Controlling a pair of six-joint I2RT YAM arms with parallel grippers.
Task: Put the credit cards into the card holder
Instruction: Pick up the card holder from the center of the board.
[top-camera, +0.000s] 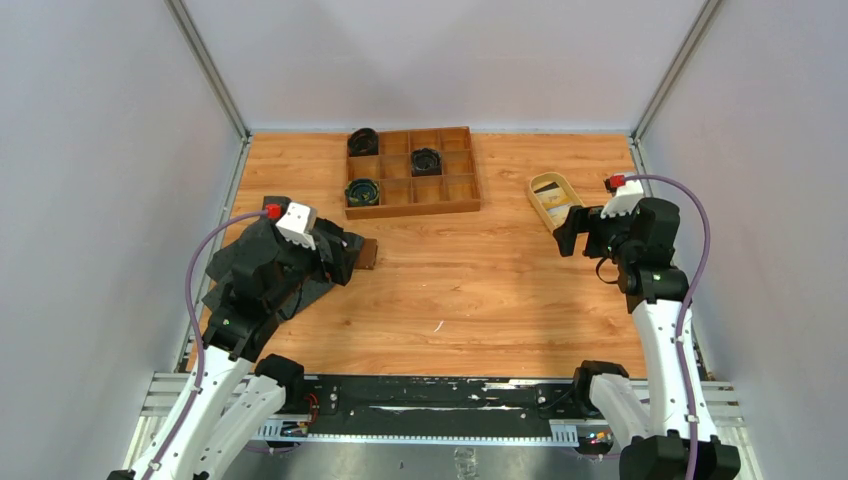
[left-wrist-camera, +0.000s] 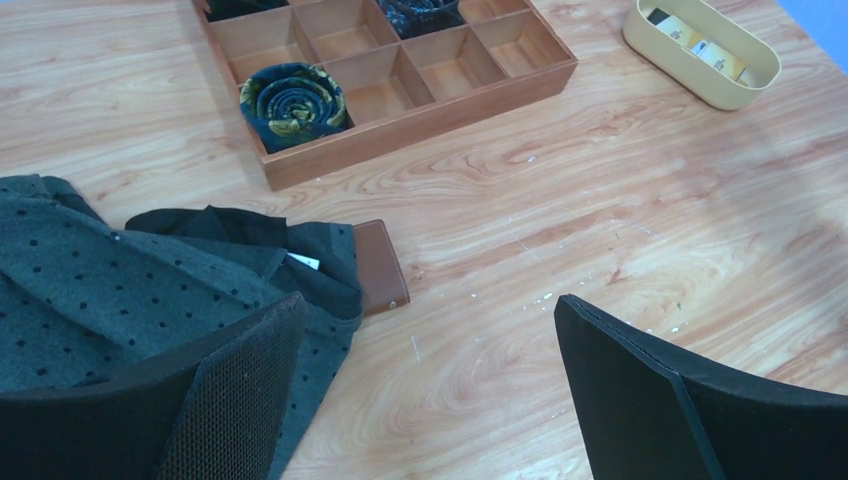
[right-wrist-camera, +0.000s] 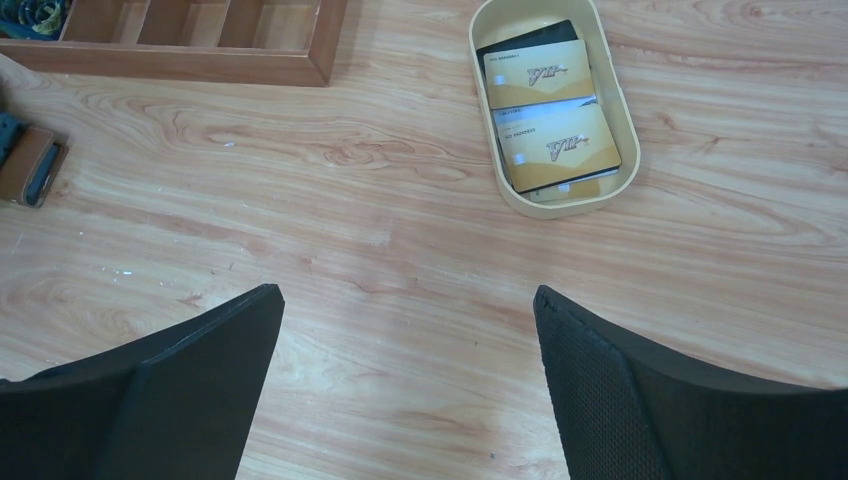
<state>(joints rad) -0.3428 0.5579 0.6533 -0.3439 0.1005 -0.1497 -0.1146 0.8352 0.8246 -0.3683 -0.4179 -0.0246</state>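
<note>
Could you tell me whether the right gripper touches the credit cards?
Apart. Right wrist view: tabletop shows between the right gripper and the dish holding the credit cards.

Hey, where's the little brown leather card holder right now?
In the top view the small brown leather card holder lies on the left of the wooden table, partly covered by the dark dotted cloth, just nearer than the wooden compartment tray.

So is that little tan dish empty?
No, not empty: the right wrist view shows gold credit cards lying stacked inside the dish, a dark one underneath.
</note>
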